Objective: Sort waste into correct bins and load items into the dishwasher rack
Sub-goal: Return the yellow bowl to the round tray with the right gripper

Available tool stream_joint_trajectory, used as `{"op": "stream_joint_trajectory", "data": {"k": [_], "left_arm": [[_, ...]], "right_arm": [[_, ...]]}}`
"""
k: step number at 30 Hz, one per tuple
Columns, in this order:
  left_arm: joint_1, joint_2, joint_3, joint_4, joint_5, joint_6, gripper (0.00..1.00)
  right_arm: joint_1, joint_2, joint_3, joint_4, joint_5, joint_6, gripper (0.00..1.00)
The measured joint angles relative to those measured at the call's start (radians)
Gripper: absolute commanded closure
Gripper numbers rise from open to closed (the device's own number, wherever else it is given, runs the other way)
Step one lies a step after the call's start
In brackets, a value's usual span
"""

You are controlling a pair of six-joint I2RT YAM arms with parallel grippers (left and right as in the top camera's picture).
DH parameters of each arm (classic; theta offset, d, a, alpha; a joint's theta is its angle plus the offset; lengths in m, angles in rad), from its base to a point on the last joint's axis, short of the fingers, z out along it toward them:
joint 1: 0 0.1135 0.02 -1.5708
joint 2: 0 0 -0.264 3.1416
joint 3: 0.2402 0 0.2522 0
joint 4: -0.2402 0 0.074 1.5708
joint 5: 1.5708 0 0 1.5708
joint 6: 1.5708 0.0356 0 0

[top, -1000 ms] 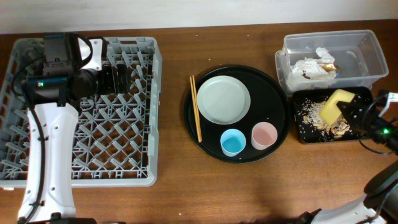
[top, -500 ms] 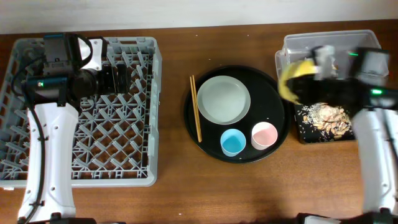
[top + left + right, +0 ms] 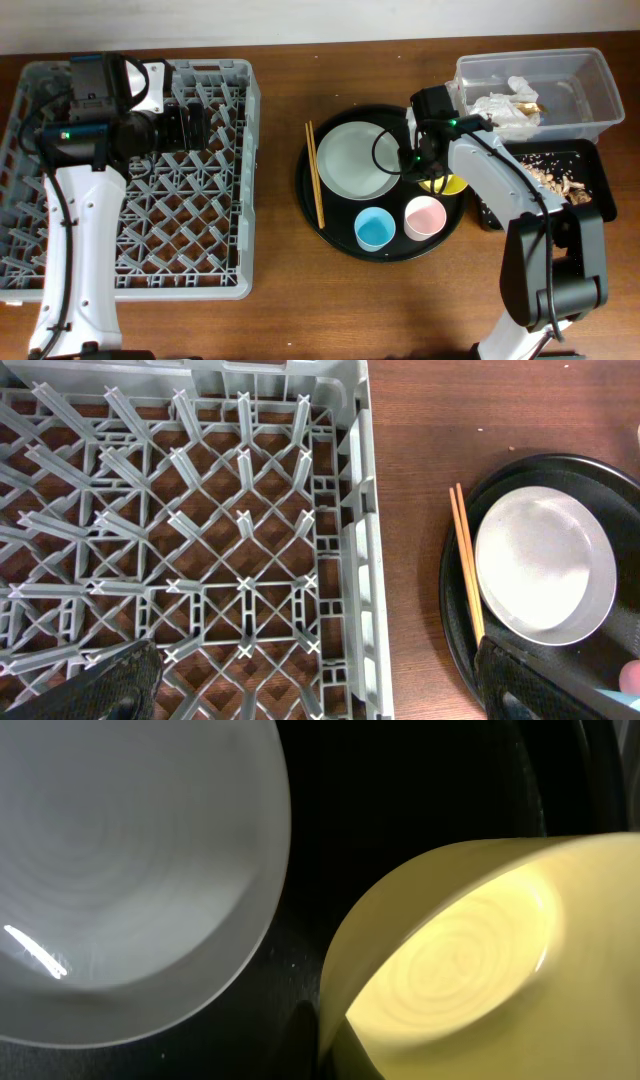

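My right gripper [image 3: 428,168] is shut on the small yellow bowl [image 3: 445,184], holding it tilted low over the right side of the round black tray [image 3: 330,225]. In the right wrist view the bowl [image 3: 470,950] fills the right and the pale plate [image 3: 130,870] the left. The plate [image 3: 355,160], chopsticks [image 3: 315,175], blue cup [image 3: 375,228] and pink cup [image 3: 425,215] lie on that tray. My left gripper [image 3: 200,125] is open and empty over the grey dishwasher rack [image 3: 230,280]. In the left wrist view its fingers [image 3: 110,685] frame the rack [image 3: 355,560].
The clear tub [image 3: 590,110] at the back right holds white tissue and wrapper pieces [image 3: 505,105]. The shallow black tray [image 3: 592,160] in front of it holds beige food scraps [image 3: 555,180]. Bare wooden table lies between rack and round tray.
My right arm has swung left from the shallow black tray, carrying the yellow bowl to the round tray beside the plate. The left arm has not moved.
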Motion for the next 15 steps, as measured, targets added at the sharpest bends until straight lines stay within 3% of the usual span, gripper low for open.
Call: {"op": "stream_joint_trajectory", "data": {"k": [3, 7, 15], "left_arm": [[0.000, 0.000, 0.000, 0.000, 0.000, 0.000, 0.01], [0.000, 0.000, 0.000, -0.001, 0.000, 0.000, 0.01], [0.000, 0.000, 0.000, 0.000, 0.000, 0.000, 0.01]], "right_arm": [[0.000, 0.000, 0.000, 0.006, 0.005, 0.000, 0.55], [0.000, 0.000, 0.052, -0.037, -0.022, 0.004, 0.52], [0.000, 0.002, 0.381, -0.316, -0.130, 0.007, 0.51]]}}
